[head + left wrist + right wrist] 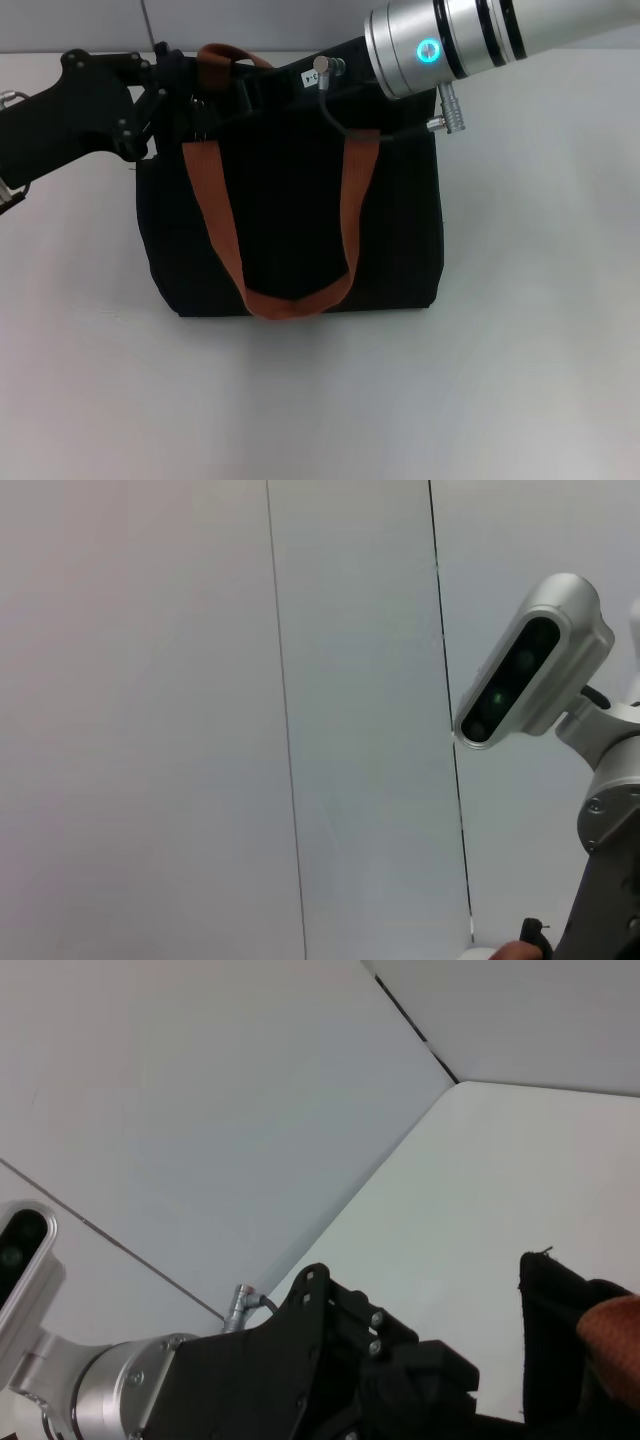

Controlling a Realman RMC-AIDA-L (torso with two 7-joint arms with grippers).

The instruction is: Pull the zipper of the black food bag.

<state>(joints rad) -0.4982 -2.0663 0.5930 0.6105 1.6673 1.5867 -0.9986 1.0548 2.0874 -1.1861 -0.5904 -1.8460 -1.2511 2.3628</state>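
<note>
The black food bag [290, 230], a large boxy fabric tote with two orange-brown webbing strap handles, stands upright on the white table [320, 400] in the middle of the head view. Nearest the camera, one orange-brown strap [290, 300] hangs in a loop down the bag's front face, its bottom close to the base. Higher and farther back, the second strap [228, 55] arches over the top edge, where the zip track should run. The small silver zipper pull cannot be made out in any view; the arms and the dark fabric hide that stretch.

The left gripper [165, 75], black and jointed, sits at the bag's far top corner on the robot's left, touching or just beside the top edge near the second strap. Its claw is nearly shut, but whether it is clamped on anything cannot be told. The right arm, a silver tube with a blue-lit ring, reaches across the top from the right; the right gripper [255, 85] lies over the bag's top, its claw impossible to read.

Judging progress, both arms look set at the opening, yet nothing shows how far the zip has travelled, so the pull itself appears still to be done.
</note>
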